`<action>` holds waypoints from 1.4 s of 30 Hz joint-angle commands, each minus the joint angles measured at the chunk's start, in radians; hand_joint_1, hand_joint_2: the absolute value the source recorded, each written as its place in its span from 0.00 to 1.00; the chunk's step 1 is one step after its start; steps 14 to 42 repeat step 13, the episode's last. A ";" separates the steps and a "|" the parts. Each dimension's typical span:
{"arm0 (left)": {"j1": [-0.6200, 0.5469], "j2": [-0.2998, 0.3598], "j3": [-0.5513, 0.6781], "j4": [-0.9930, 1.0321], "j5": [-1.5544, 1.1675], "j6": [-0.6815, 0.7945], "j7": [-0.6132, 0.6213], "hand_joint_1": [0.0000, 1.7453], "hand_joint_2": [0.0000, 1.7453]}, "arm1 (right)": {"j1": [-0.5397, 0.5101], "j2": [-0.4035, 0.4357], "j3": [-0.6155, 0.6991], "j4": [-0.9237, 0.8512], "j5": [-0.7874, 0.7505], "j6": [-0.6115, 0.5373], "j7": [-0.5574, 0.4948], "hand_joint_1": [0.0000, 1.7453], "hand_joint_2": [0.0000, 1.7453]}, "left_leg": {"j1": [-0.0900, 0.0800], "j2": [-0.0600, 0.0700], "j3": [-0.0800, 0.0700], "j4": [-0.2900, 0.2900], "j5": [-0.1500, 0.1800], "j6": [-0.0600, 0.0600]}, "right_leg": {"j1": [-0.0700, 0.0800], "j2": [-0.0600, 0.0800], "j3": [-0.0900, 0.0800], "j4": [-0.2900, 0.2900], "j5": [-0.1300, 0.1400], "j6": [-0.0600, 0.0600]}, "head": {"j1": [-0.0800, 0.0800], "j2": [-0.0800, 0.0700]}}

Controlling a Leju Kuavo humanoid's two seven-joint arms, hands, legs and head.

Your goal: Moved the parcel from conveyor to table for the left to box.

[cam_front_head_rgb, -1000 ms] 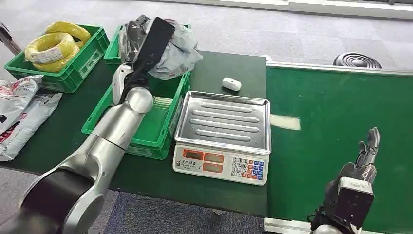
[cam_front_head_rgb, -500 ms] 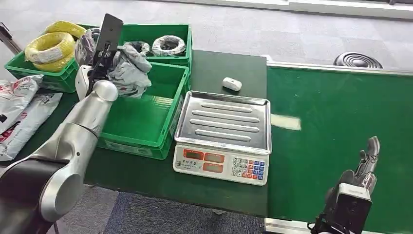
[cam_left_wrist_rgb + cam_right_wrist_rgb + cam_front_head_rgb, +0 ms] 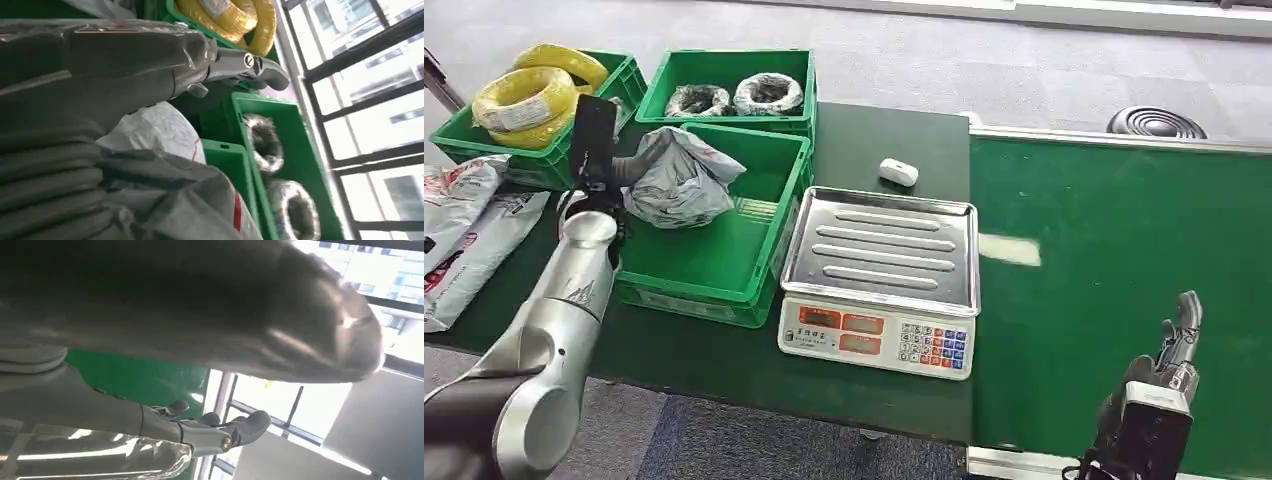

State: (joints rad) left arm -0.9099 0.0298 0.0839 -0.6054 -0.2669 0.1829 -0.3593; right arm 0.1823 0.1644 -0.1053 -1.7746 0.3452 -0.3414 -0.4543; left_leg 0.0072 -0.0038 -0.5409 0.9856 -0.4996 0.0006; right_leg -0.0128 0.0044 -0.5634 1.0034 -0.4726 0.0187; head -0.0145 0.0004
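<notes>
Down comes our left hand, parcel released, now low over the nearest green crate; our right hand hangs with fingers apart above the conveyor.

Head view: bright, even daylight with soft, faint shadows; focus is sharp across the desk. A pale patch of glare lies on the green belt, and the steel scale tray shows dull reflections along its ridges. Left wrist view: the window is overexposed to near white, its dark bars sharp against it; the left hand and the grey bag close to the lens are soft, with highlights on the plastic. Right wrist view: strongly backlit; the near cover is a dark, blurred mass, the panes behind blown out, while the right hand's fingers carry small glints.
</notes>
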 commanded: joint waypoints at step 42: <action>0.877 0.061 0.058 -0.924 0.444 -0.358 -0.006 0.00 0.00 | 0.053 0.039 -0.141 0.008 0.028 0.096 -0.011 0.00 0.00 | 0.000 0.008 0.004 -0.002 -0.006 -0.002 | 0.000 0.007 0.000 -0.001 -0.004 -0.003 | 0.000 0.000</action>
